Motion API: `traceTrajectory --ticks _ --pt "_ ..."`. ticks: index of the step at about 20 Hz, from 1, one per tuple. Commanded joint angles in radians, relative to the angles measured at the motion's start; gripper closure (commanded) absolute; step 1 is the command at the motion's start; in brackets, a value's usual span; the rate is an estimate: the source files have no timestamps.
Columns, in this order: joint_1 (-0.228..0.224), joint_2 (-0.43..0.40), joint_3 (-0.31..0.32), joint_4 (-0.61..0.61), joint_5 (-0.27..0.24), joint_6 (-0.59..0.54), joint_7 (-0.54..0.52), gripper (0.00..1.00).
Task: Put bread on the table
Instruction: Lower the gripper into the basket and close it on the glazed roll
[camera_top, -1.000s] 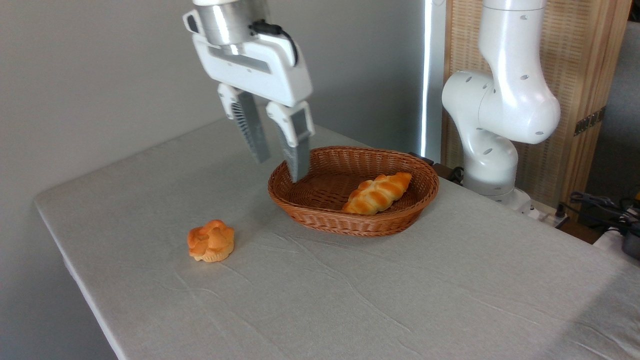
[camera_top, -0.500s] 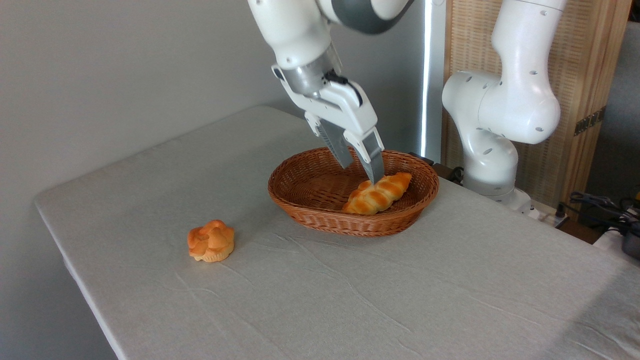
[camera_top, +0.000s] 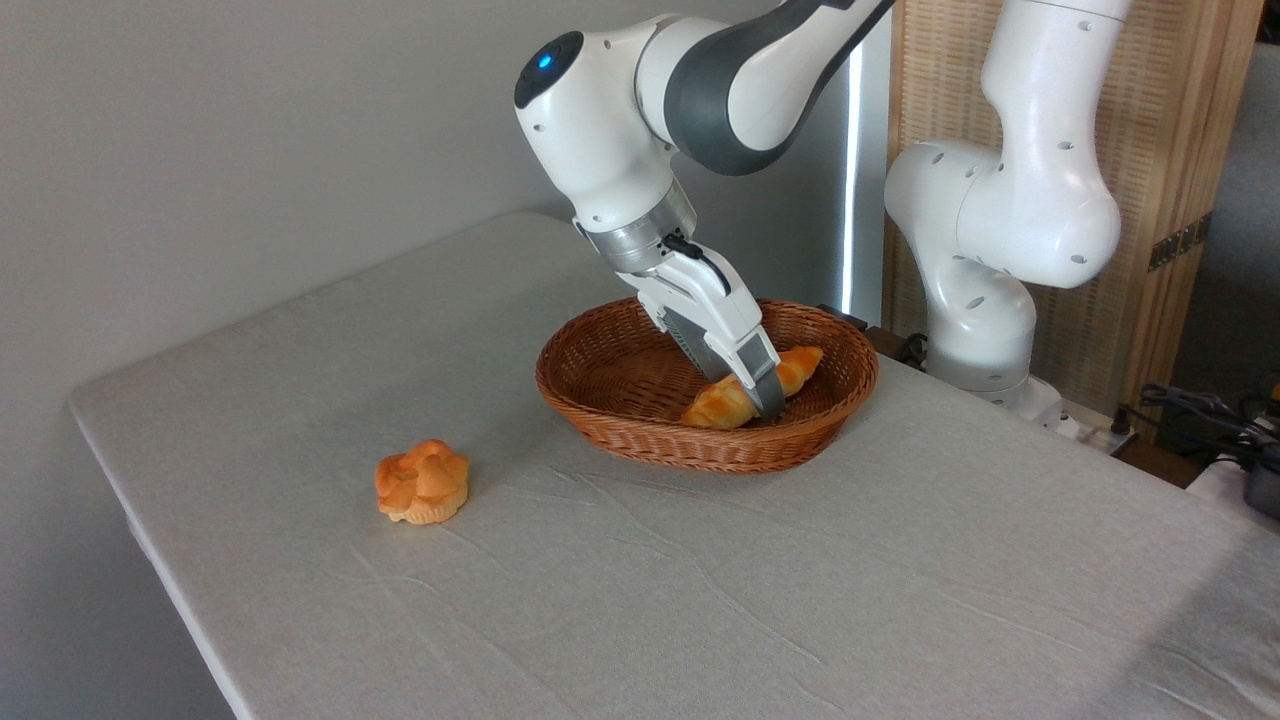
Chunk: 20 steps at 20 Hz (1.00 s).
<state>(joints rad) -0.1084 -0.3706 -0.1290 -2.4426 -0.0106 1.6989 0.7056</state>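
Hand (camera_top: 762, 398) straddles mid-section of golden braided loaf (camera_top: 722, 403); whether it already pinches, you cannot tell. Loaf lies in brown wicker basket (camera_top: 640, 425), 3 o'clock side. Looks light, soft: grip middle gently, then carry to grey-clothed worktop (camera_top: 800, 580).

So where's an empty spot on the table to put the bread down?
The table is bare across the whole front and right, below the basket. There is also room between the basket and the bun. It is crowded only inside the basket, where the hand reaches down over the bread.
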Motion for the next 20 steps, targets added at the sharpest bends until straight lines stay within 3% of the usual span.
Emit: traceTrajectory --ticks 1,2,7,8,20 --pt "0.003 -0.004 -0.003 -0.029 0.011 0.025 0.014 0.17" --pt "0.003 -0.002 -0.003 -0.030 0.012 0.025 0.015 0.24" --pt "0.003 0.009 -0.003 -0.041 0.012 0.042 0.018 0.77" --pt "0.003 0.009 -0.003 -0.041 0.012 0.042 0.018 0.83" --pt "0.003 0.013 -0.003 -0.041 0.014 0.041 0.037 0.86"
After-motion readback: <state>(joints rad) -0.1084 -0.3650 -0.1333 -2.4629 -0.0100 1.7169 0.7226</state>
